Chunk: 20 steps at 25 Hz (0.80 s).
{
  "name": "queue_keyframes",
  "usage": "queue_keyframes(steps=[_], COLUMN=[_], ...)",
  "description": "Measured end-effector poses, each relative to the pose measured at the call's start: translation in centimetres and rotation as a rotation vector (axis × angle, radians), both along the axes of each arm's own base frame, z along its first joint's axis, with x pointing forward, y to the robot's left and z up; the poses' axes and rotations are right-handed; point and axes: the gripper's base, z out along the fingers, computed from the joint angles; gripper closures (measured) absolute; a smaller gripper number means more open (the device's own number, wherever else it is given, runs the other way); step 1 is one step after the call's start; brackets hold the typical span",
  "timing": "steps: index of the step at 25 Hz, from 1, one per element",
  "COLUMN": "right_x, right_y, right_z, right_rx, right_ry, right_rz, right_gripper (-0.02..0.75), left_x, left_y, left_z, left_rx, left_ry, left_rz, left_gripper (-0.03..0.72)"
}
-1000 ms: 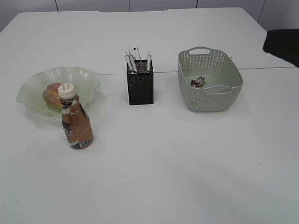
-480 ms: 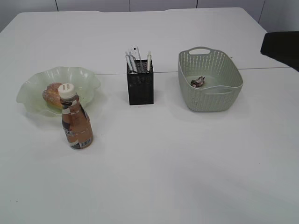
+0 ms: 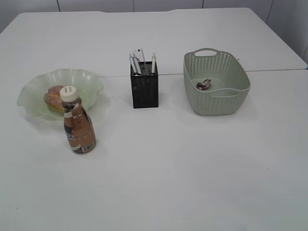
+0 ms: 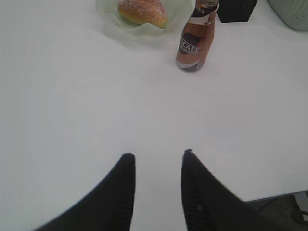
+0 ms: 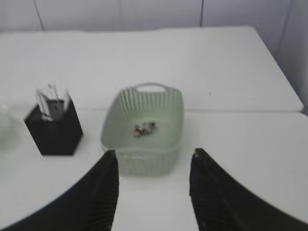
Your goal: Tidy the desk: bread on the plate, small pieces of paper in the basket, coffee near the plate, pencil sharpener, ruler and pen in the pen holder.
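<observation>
The bread [image 3: 54, 96] lies on the pale green wavy plate [image 3: 82, 79]; it also shows in the left wrist view [image 4: 143, 11]. The coffee bottle [image 3: 78, 123] stands upright just in front of the plate, also in the left wrist view [image 4: 197, 37]. The black mesh pen holder [image 3: 144, 88] holds pens and a ruler. A crumpled paper piece [image 3: 204, 84] lies in the green basket [image 3: 221, 101]. My left gripper [image 4: 156, 155] is open and empty over bare table. My right gripper [image 5: 153, 152] is open and empty, short of the basket [image 5: 144, 154]. Neither gripper shows in the exterior view.
A seam between two white tabletops [image 3: 269, 71] runs behind the basket. The table's near edge shows at the lower right of the left wrist view [image 4: 279, 195]. The pen holder [image 5: 53, 127] stands left of the basket in the right wrist view.
The dark arm at the right edge of the exterior view has drawn out of that view. The objects on the table have not moved.
</observation>
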Motion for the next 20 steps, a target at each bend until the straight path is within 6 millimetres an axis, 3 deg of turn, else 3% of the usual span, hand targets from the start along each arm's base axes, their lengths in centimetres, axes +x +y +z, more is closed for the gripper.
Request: queue_keyframes(steps=[5,9,20], right_x=[-1.3,-3.3,-11.7], right_y=[-0.6,-0.8,-3.2], right_z=[-1.1,-0.7,0.4], right_rx=[-0.149,-0.133,-0.196], right_ry=[0.152,0.174,0.095], right_rz=[0.002,0.031,0.021], right_gripper=[0.384,0.384,0.384], left_x=[0.0,0.0,0.0], left_y=[0.0,0.0,0.0], left_z=[0.0,0.0,0.0], left_rx=[0.0,0.0,0.0], left_ry=[0.0,0.0,0.0], left_rz=[0.0,0.0,0.0], left_gripper=[0.447,0.447,0.447])
